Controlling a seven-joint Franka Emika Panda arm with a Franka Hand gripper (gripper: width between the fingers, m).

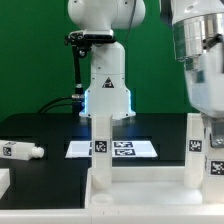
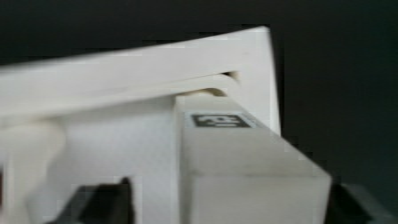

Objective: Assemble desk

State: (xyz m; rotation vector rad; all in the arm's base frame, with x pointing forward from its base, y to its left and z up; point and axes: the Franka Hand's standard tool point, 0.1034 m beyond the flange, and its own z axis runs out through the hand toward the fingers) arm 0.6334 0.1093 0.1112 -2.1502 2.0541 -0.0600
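**benchrat:** So where's the desk (image 1: 140, 190) sitting relative to the tool (image 2: 222, 212)?

**kludge_k:** Right under it. In the exterior view the tabletop (image 1: 150, 195) lies along the bottom of the frame on the black surface (image 1: 50, 130). Three legs stand upright on it: one left of centre (image 1: 101, 150), two near the exterior view's right edge (image 1: 194, 145). The arm (image 1: 200, 50) drops in from the upper right, straight down onto the rightmost leg.

**benchrat:** And the wrist view?

**kludge_k:** It shows a rimmed corner of the tabletop (image 2: 249, 60) with that tagged leg (image 2: 240, 160) standing just inside it. The leg fills the space where the tool's jaws would be. One dark finger (image 2: 102, 205) shows on each side of the leg.

**benchrat:** Is it gripping the leg or not?

**kludge_k:** Honestly can't tell. There looks to be a sliver of gap between the fingers and the leg, but it's too blurry to call.

**benchrat:** Anything else around?

**kludge_k:** A loose leg (image 1: 20, 151) lies flat at the exterior view's left, well apart from the tool. The marker board (image 1: 125, 148) is mid-frame, behind the tabletop.
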